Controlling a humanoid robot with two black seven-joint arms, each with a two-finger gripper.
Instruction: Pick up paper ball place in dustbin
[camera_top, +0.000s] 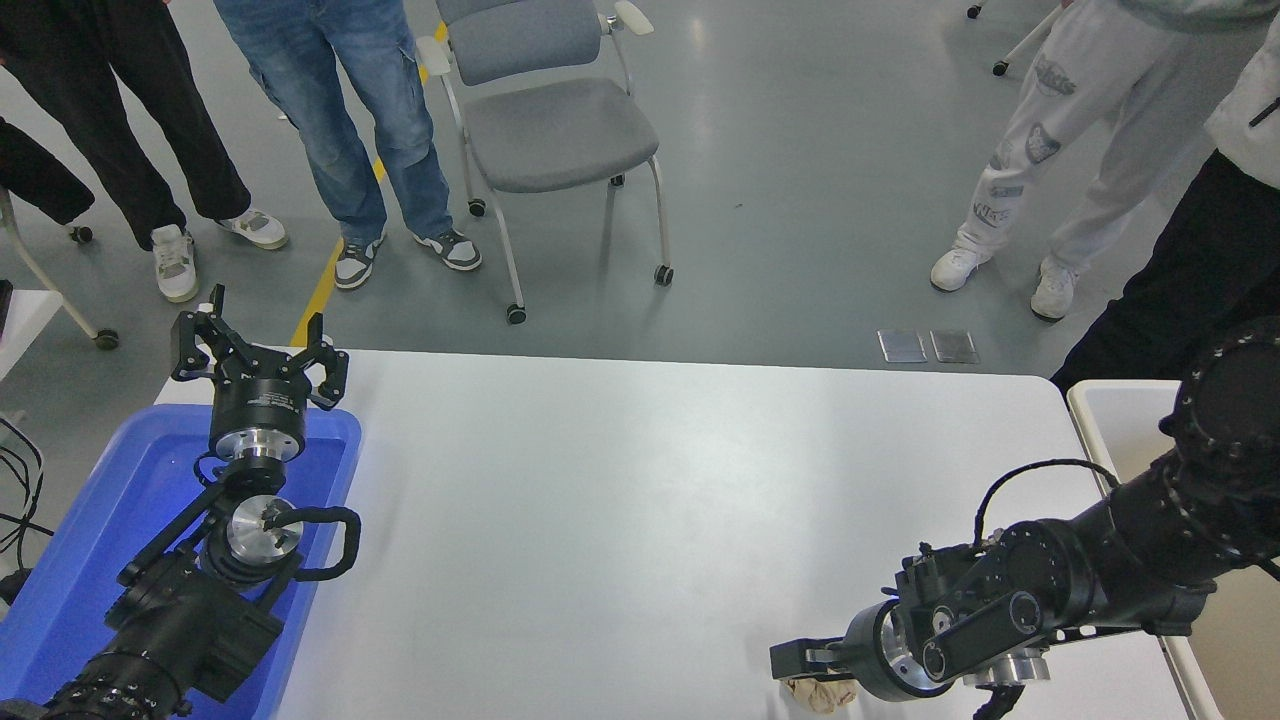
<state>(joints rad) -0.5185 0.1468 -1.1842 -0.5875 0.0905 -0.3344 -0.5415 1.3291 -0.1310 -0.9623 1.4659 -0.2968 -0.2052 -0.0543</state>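
— Where's the paper ball (822, 695)?
— Down at the table's (640, 480) near edge, right of centre, close to the picture's bottom border. Tan, crumpled, mostly tucked under the right gripper (795, 660).
— Any long axis to speak of?
— Hardly. Lumpy and roundish; only the lower part visible, so no telling which way it points.
— And the right gripper?
— Reaching leftward from the right arm, low over the ball, dark finger ends just above and to the left of it. Touching or merely close: can't tell. Spread or closed: can't tell either, fingers too dark and foreshortened.
— Dustbin (1120, 425)?
— Off the table's right end, cream rim and pale inner wall showing behind the right arm. Well apart from the ball.
— Left side?
— Left gripper (258, 352) parked at the far left, above the far end of the blue tray (90, 540), fingers spread wide, nothing between them.
— Beyond the table?
— Grey chair (555, 125) on castors; legs and shoes of several people standing around on the grey floor.
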